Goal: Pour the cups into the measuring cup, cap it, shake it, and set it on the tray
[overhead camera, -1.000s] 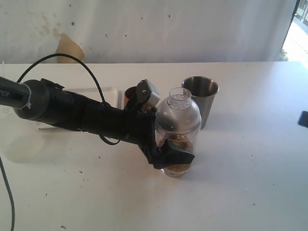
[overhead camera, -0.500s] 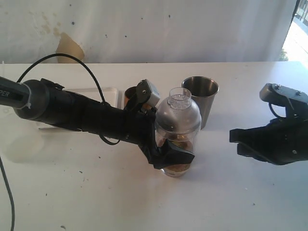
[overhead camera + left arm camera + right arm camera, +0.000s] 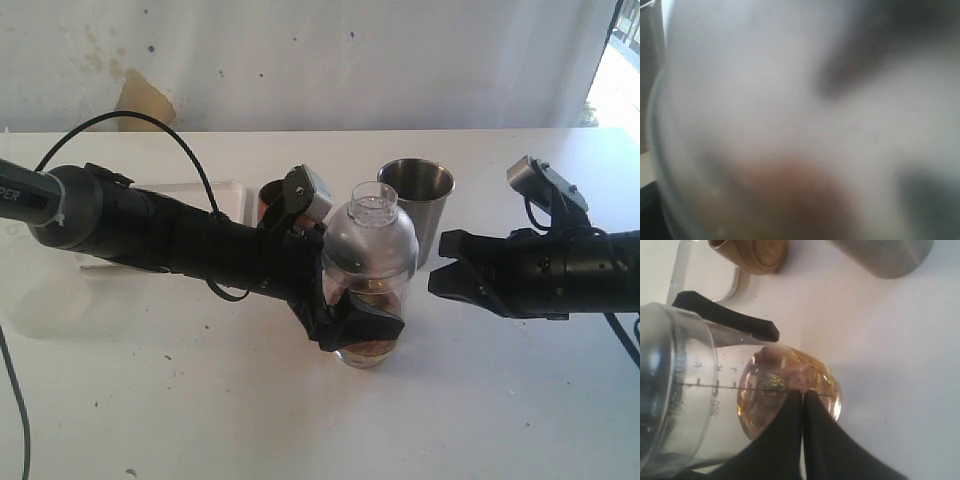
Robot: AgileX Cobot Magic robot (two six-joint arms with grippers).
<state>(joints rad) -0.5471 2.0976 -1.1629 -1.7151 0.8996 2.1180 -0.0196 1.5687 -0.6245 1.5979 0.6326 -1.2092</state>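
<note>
White table (image 3: 500, 400); dome-capped measuring cup (image 3: 374, 284), brownish contents.

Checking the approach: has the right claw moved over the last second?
Yes. The right claw came in from the right edge toward the measuring cup and is now close to it.

L arm (image 3: 180, 240) reaching to ctr, L hand (image 3: 362, 325) open wide, R arm (image 3: 575, 270) level, R hand (image 3: 802, 397) closed
</note>
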